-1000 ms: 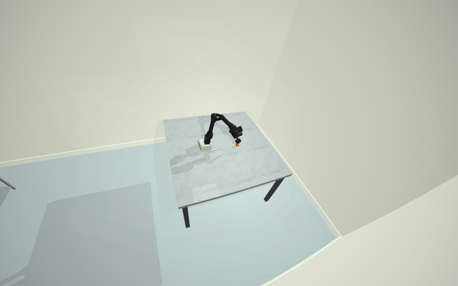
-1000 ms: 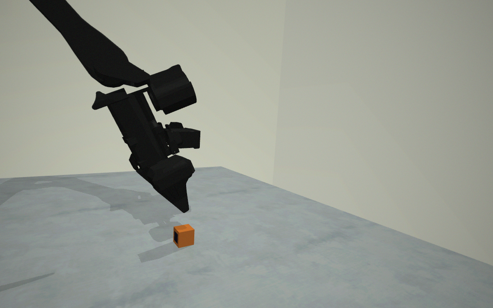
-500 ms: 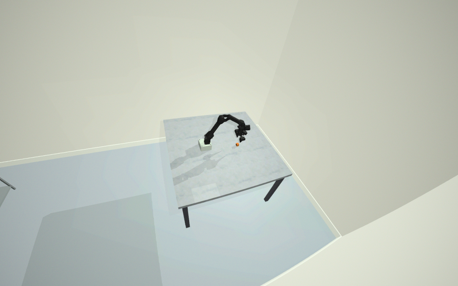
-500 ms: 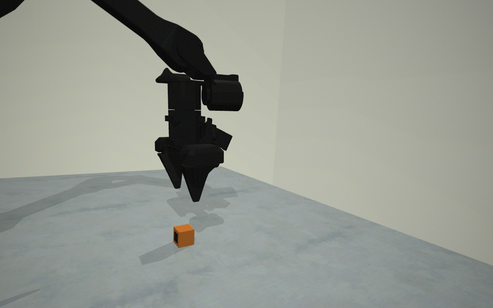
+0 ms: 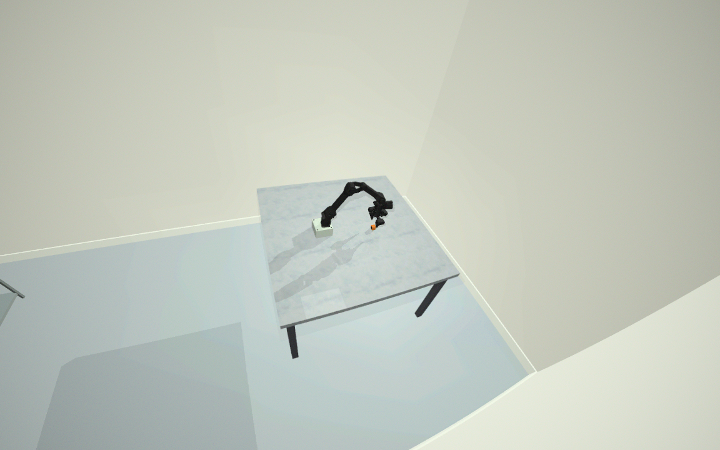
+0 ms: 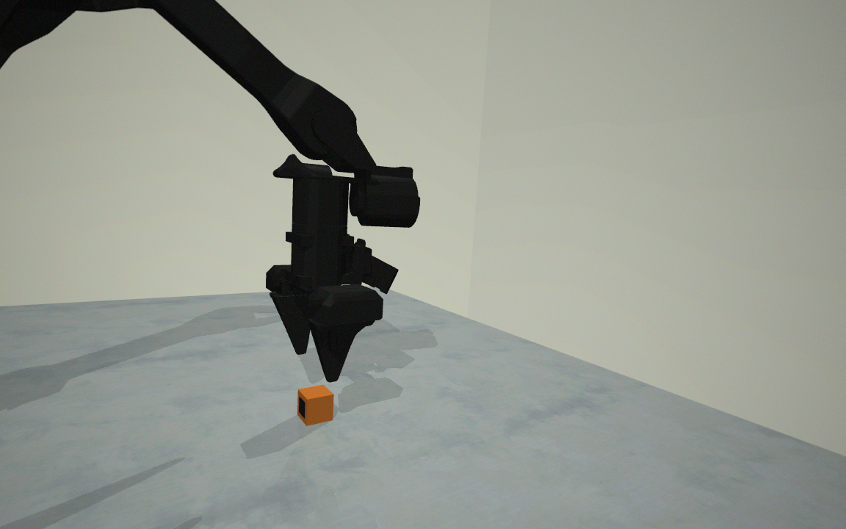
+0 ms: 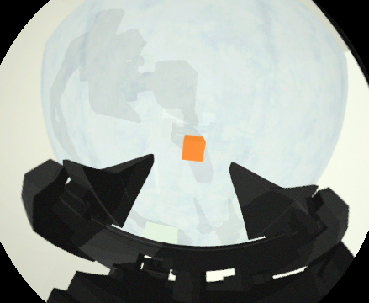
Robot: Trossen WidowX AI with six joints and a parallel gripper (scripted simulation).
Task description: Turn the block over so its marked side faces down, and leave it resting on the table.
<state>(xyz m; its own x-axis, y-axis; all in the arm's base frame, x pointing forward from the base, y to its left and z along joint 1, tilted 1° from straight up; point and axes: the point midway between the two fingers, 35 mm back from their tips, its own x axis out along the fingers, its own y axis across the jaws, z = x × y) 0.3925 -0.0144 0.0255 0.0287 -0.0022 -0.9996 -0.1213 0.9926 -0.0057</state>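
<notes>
An orange block (image 5: 373, 227) (image 6: 317, 405) (image 7: 193, 148) rests on the grey-blue table (image 5: 396, 251) (image 6: 544, 460) (image 7: 276, 84). Its black mark (image 6: 302, 407) is on an upright side face, at the left in the exterior view, toward the arm's base. The top face is plain orange. My gripper (image 5: 374, 222) (image 6: 316, 366) (image 7: 192, 162) is open and empty and points straight down. Its fingertips hang a little above the block, apart from it. In the wrist view the block shows between and slightly beyond the fingertips. The block's underside is hidden.
The arm's pale base (image 5: 322, 228) (image 7: 160, 232) stands on the table, to the left of the block in the top view. The table's right edge (image 5: 431, 235) runs near a wall. Shadows of the arm fall across the table.
</notes>
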